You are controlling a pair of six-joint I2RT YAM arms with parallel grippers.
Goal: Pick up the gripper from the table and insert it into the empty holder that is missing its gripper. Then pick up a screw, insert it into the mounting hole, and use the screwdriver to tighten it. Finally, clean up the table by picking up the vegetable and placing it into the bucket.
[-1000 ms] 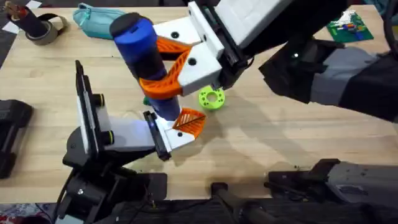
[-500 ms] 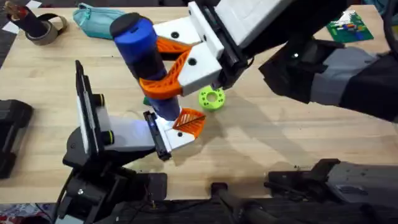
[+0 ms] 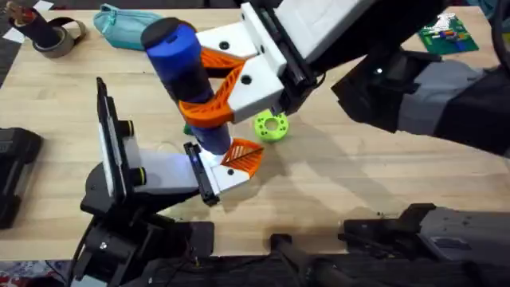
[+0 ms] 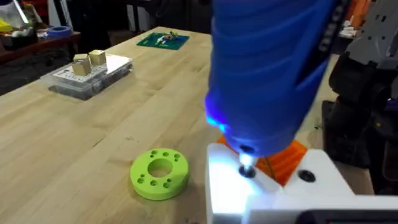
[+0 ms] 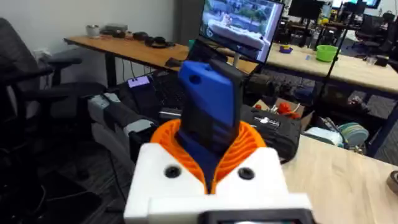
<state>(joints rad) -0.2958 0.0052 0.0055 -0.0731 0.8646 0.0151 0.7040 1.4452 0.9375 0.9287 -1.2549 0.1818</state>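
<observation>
Looking from the bottom of the overhead picture upward, the left gripper (image 3: 229, 165) is met first, low and left of the middle, reaching up from its base. It is closed. The thin metal tip (image 4: 247, 169) of the screwdriver (image 3: 177, 49) is pressed down onto its white block, and a bright light is seen glowing at that spot in the left wrist picture.

Just above, the fat blue screwdriver is held nearly upright. It is pinched around its middle by the right gripper (image 3: 209, 92), whose orange pads are squeezed tight on both sides of it.

Nothing is seen to have moved since half a second ago, or since a second ago. Both arms, the tool and the things on the table are in the same places. From this it is judged that the screw is being turned in place. The tightening step is likely under way, and the cleaning up is not yet begun.

A little farther up and to the right, a bright green disc (image 3: 271, 126) is lying on the table (image 3: 335, 183). A small dark green bit (image 3: 186, 127), perhaps the vegetable, is peeking out left of the screwdriver. At the top left, a teal pouch (image 3: 127, 24) and a tape roll (image 3: 52, 36) are left lying.
</observation>
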